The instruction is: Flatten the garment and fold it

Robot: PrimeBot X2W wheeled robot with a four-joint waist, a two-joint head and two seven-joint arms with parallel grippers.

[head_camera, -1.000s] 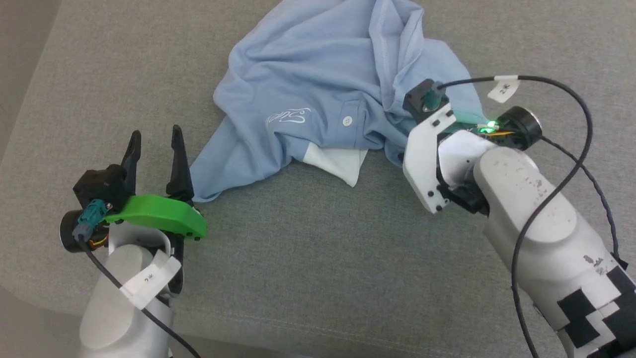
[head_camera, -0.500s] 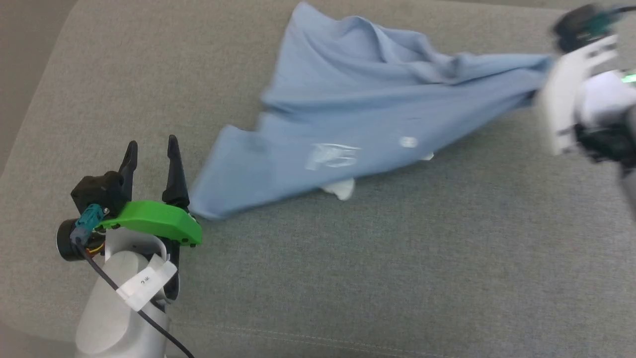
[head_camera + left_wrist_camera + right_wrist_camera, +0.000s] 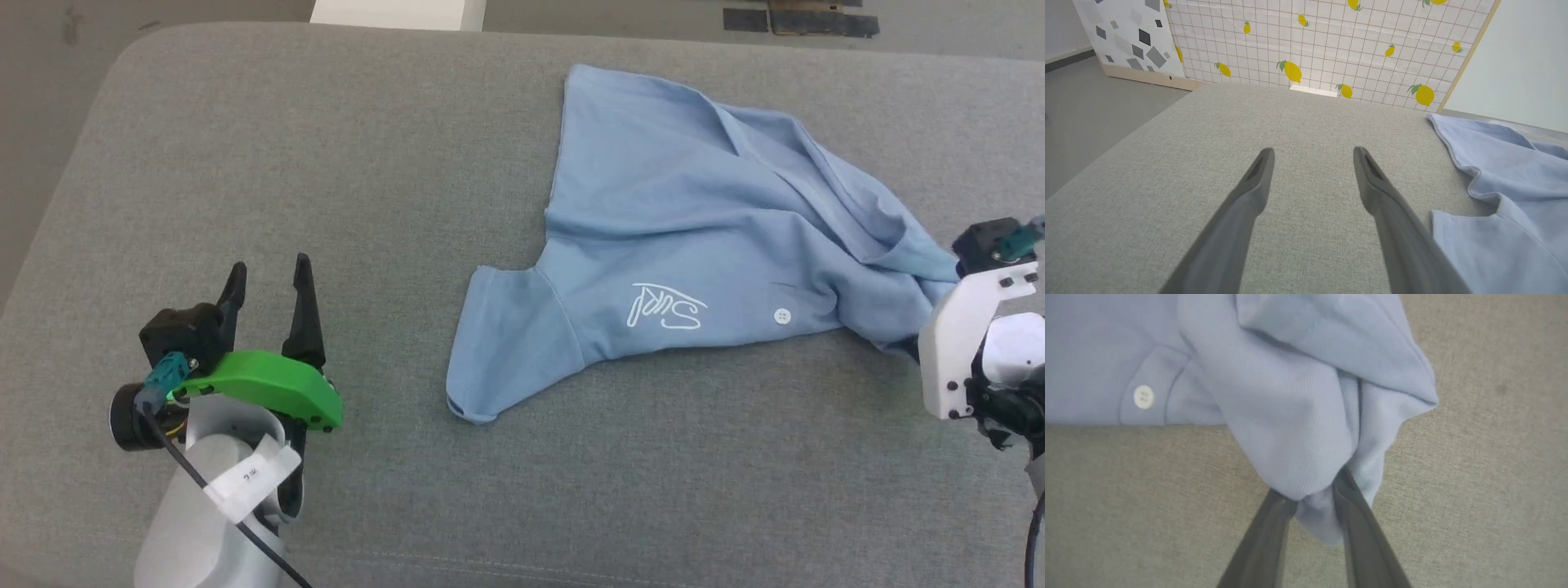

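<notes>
Though the right gripper pinches the light blue knit polo shirt, it lies rumpled, unfolded; left gripper gapes empty.

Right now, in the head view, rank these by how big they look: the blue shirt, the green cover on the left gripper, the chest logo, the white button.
1. blue shirt
2. green cover, though it sits nearer the camera
3. chest logo
4. white button
</notes>
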